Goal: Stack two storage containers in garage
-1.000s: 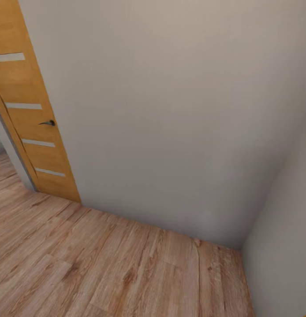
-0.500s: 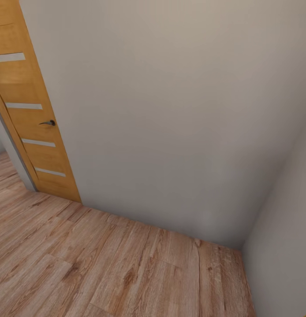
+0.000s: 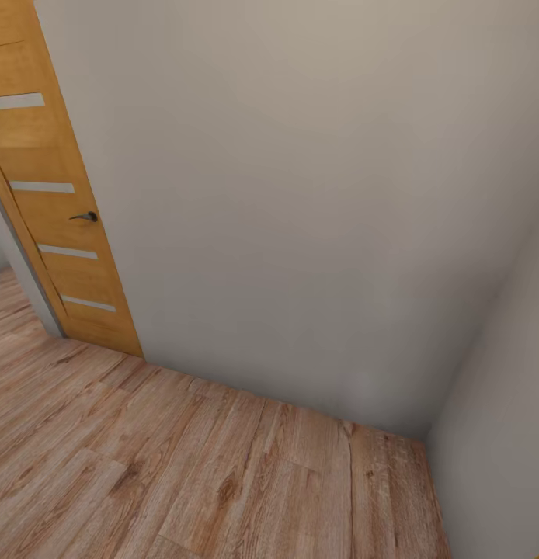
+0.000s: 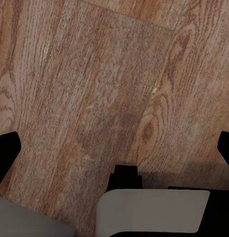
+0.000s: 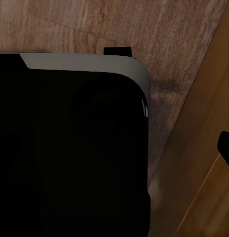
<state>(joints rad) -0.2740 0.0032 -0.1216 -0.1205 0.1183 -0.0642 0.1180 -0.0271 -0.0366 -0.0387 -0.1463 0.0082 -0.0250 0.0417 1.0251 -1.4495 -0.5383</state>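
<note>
Robot in transit on the plank floor, shown near to far, with places given from the wooden door.

**Nearest:** the left gripper hangs over bare planks. Its two dark fingertips sit at opposite edges of the wrist view, so it is spread wide and holds nothing. The right gripper's fingertip appears on one side only. A dark body with a pale rim, probably part of the robot, covers the other side, so whether that hand is wide, narrow or loaded cannot be told. Beside this body runs a tan, wood-like surface that cannot be identified.

**Middle:** the planks run from the foot of the door towards the corner.

**Far:** a plain pale wall starts at the door's edge and meets a second wall at that corner. The door, with its dark handle, stands ajar. More plank floor lies past it.

**Change:** against the picture from a second ago the door's edge sits very slightly differently, and against the one from half a second ago nothing differs. The base has probably all but paused facing a blank wall, so the task appears no further along.

**Storage containers:** their place, heading and long axis cannot be told here, nor which stage of fetching or carrying applies. The wood floor suggests the robot has not reached the garage.
</note>
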